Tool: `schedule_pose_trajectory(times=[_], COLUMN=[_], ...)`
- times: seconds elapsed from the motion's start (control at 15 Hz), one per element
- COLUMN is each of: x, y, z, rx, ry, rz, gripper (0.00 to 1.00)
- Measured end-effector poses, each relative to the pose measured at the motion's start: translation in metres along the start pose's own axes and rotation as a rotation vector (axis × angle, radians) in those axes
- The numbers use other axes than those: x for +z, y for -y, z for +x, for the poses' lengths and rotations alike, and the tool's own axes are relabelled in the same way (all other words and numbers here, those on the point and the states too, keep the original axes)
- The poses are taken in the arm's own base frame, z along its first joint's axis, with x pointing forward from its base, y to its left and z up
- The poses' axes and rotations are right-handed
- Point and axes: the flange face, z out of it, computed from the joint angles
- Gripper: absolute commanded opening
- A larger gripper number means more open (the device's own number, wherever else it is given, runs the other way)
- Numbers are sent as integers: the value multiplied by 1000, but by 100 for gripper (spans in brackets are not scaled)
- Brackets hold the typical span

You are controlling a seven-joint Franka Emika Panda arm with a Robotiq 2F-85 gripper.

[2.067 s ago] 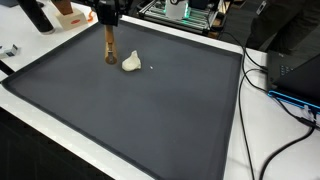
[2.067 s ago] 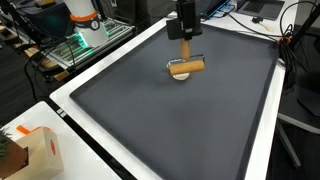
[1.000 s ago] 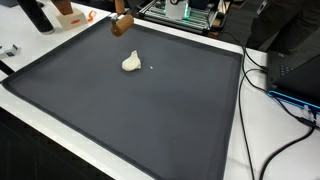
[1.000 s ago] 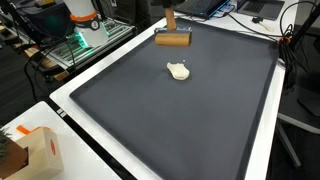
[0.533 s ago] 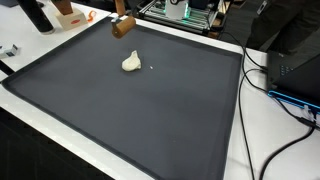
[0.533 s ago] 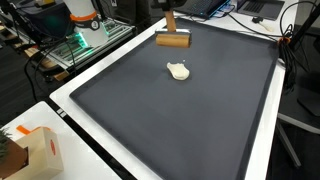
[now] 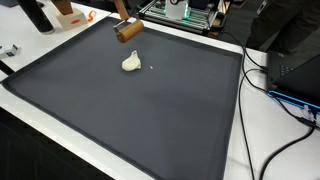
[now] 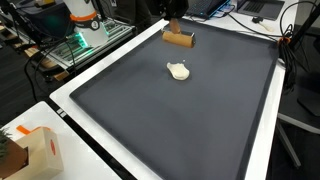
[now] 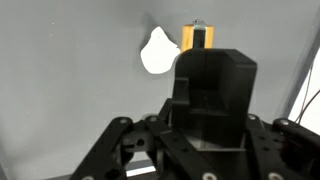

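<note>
A flattened lump of pale dough (image 7: 131,63) (image 8: 179,71) lies on the far part of a dark grey mat (image 7: 150,120) (image 8: 180,120). A small wooden roller (image 7: 127,30) (image 8: 179,39) hangs in the air above the mat's far edge, beyond the dough and clear of it. In the wrist view my gripper (image 9: 212,112) is shut on the roller's black handle block (image 9: 212,85). The wooden roller (image 9: 197,36) shows past that block, with the dough (image 9: 156,52) beside it, lower down. Both exterior views cut the gripper off at the top edge.
The mat lies on a white table (image 7: 250,140). Cables (image 7: 285,105) and a black laptop (image 7: 295,70) lie on one side. An electronics rack (image 7: 185,10) stands behind the mat. A cardboard box (image 8: 35,150) sits at a near corner in an exterior view.
The roller stood on the mat by the dough two seconds ago. It has been lifted and carried toward the far edge, and has turned a little in the last half second. The dough has not moved.
</note>
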Motion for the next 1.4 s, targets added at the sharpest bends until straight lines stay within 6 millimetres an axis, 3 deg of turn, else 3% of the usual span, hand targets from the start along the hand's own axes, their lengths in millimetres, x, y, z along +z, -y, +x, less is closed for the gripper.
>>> schedule_pose_trajectory(times=[0.67, 1.4], x=[44, 82], y=[-18, -19], z=[17, 27], rx=[48, 70], ry=[90, 135], rz=[219, 276], gripper=[24, 24])
